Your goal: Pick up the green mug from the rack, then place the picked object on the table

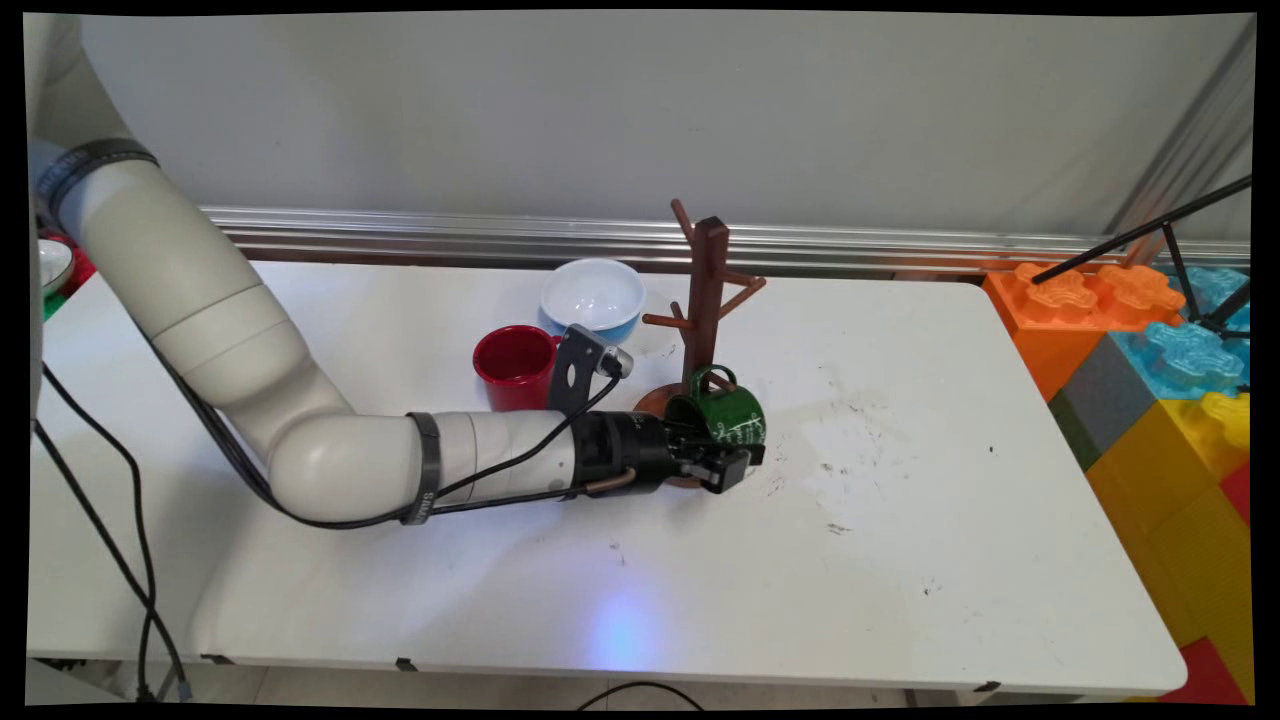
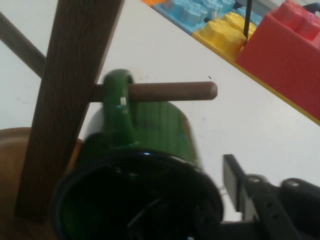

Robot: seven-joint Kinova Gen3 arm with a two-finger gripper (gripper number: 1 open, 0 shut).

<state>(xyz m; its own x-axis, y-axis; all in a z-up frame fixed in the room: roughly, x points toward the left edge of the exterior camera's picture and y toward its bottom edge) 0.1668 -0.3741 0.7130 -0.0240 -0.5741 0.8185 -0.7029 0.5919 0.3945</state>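
Note:
A dark green mug [image 1: 722,415] hangs tilted on the brown wooden mug tree [image 1: 706,300]. In the hand view the green mug's [image 2: 150,135] handle is looped over a low peg [image 2: 175,91] of the tree's post [image 2: 65,100]. My gripper [image 1: 728,463] reaches in from the left, low over the table, shut on the mug's rim. One finger [image 2: 239,186] shows outside the rim; the other is hidden inside the mug's dark mouth.
A red mug [image 1: 515,366] and a white-and-blue bowl [image 1: 593,296] stand left of the tree, behind my wrist. Large coloured toy blocks [image 1: 1150,350] are stacked past the table's right edge. The white table [image 1: 900,520] has scuff marks right of the gripper.

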